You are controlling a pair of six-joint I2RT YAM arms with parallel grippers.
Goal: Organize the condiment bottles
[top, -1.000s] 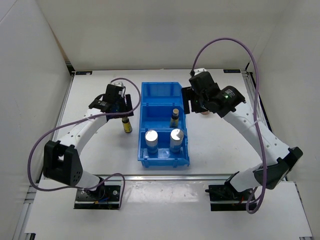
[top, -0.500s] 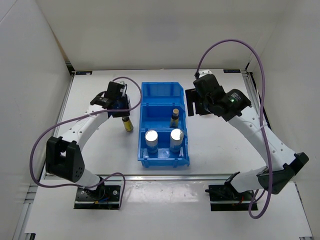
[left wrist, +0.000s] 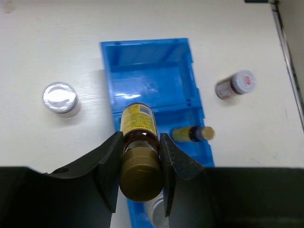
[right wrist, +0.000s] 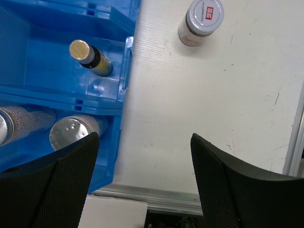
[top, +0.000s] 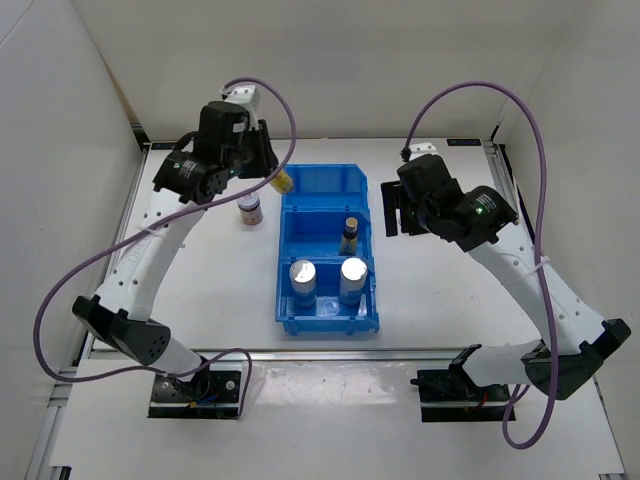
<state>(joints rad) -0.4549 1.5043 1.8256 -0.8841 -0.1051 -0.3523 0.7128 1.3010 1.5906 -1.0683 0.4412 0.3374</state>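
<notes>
A matte white tabletop [top: 430,300], faintly grained and walled in white, carries a glossy blue plastic bin [top: 330,322] divided into three compartments. In the nearest compartment the left cylinder [top: 303,272] and the right cylinder [top: 352,269] stand side by side, both round with shiny silver tops. In the middle compartment, by the right wall, a slim binned bottle [top: 350,235] of dark brown glass stands with its gold cap up.

Farther back, the left jar [top: 250,208], squat and pale-lidded, sits on the tabletop just left of the bin. The right jar [right wrist: 202,21], white-lidded with a red mark, sits apart from the bin's right wall.

The right arm arches up from its base. The right tool [right wrist: 145,135] hangs above bare tabletop just right of the bin, its dark mesh-textured fingers [right wrist: 47,175] spread wide with nothing between them.

The left arm reaches high and far, wrist bent inward, over the bin's far left corner. The left tool [left wrist: 141,137] is clamped on the neck of the held bottle [left wrist: 137,121], brown glass with a yellow label. This bottle is off the tabletop and tilted. Its long axis runs along the fingers, with the gold-brown cap toward the wrist and the base pointing down toward the bin.
</notes>
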